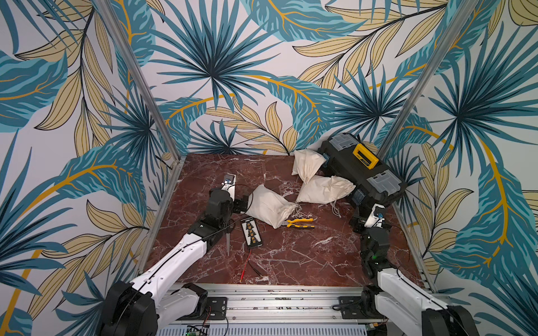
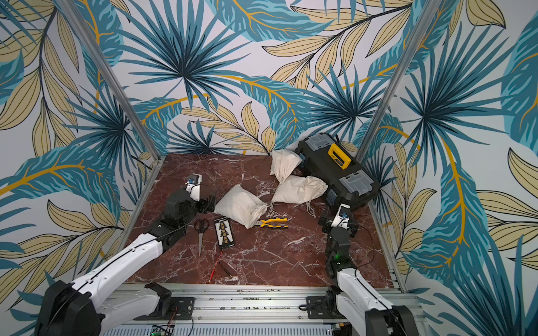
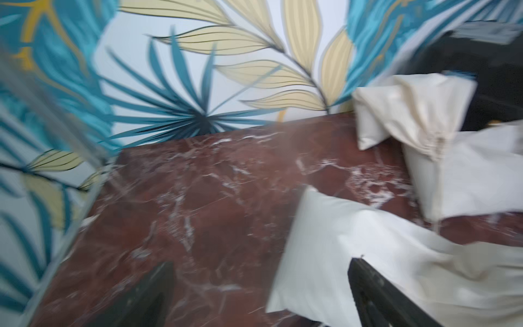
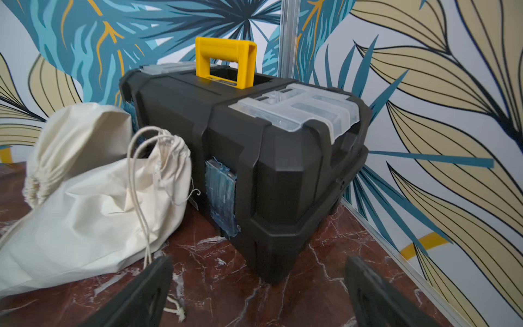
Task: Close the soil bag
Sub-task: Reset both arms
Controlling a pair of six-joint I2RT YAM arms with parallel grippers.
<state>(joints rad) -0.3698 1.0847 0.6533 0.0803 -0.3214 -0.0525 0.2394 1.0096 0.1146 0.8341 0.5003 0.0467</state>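
both tools are released. my left tool [image 3: 260,263] stands spread with nothing between its fingers, just beside the blunt end of the soil bag [image 1: 269,208]. that bag lies on the table [image 1: 291,259], apart from the toolbox [image 1: 361,171] on its left-arm side, gathered mouth by the yellow pliers [image 1: 300,223]. my right tool [image 4: 259,259] gapes empty, facing the toolbox from near. a far cloth bag [image 1: 307,163] and a middle cloth bag [image 1: 326,189] lie against the toolbox.
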